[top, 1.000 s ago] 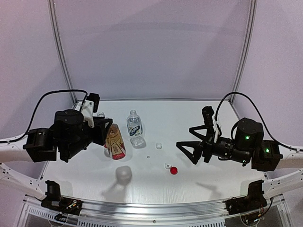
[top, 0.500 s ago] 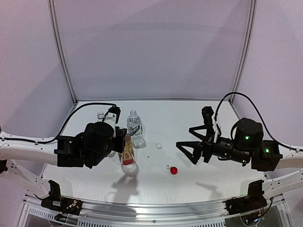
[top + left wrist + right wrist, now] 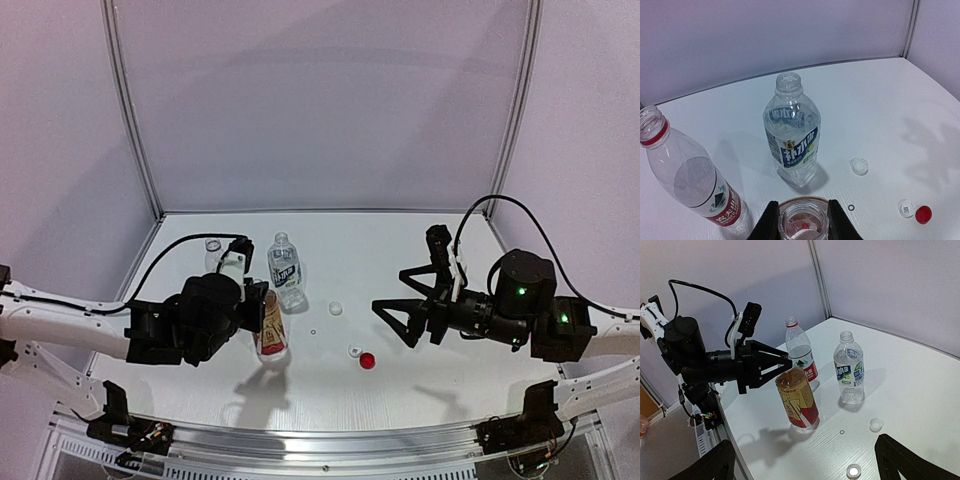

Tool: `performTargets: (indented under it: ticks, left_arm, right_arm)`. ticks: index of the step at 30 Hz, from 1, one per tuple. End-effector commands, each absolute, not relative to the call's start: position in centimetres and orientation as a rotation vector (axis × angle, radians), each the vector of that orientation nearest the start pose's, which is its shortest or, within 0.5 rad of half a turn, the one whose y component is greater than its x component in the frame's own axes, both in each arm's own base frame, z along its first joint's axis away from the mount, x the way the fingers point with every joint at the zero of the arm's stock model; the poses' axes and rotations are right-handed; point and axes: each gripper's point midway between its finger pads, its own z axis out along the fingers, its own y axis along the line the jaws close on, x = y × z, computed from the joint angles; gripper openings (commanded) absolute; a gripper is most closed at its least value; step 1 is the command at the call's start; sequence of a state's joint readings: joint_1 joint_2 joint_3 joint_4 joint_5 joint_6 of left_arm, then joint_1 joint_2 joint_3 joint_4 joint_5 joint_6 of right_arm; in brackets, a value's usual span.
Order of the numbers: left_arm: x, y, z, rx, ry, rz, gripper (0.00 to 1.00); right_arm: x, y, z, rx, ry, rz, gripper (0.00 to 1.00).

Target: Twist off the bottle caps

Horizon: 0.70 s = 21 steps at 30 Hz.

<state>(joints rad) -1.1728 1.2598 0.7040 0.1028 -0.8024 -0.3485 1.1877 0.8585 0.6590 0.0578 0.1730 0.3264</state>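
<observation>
L claw clamps neck of capless amber btl, prob. standing on table; R claw wide.

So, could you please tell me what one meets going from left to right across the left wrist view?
The red-label bottle → blue-label bottle → far white cap → near white cap → red cap. The amber bottle overlaps the blue-label one, so it is left out.

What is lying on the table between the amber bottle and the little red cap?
A tiny dark ring and, beside the red cap, a white cap. The left wrist view shows them, right of the amber bottle.
</observation>
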Motion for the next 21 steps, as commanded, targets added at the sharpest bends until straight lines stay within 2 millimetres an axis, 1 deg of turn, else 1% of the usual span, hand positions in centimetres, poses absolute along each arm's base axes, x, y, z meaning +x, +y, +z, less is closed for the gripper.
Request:
performTargets:
  ticks: [1,13,17,21]
  left_arm:
    - [25.5,-27.6,20.2,0.236,1.837,-0.233,0.11]
    - [25.2,-28.1,19.3,0.234,1.813,-0.153,0.10]
    - [25.2,-28.2,18.7,0.228,1.824,-0.148,0.11]
    - [25.2,-28.3,18.5,0.231,1.827,-0.149,0.10]
  right_arm:
    - [15.4,30.4,28.5,-0.640,1.700,0.956,0.99]
    - [15.4,30.5,28.4,-0.646,1.700,0.959,0.99]
    - [15.3,30.5,28.5,-0.647,1.699,0.960,0.99]
    - [15.3,30.5,28.5,-0.648,1.698,0.962,0.99]
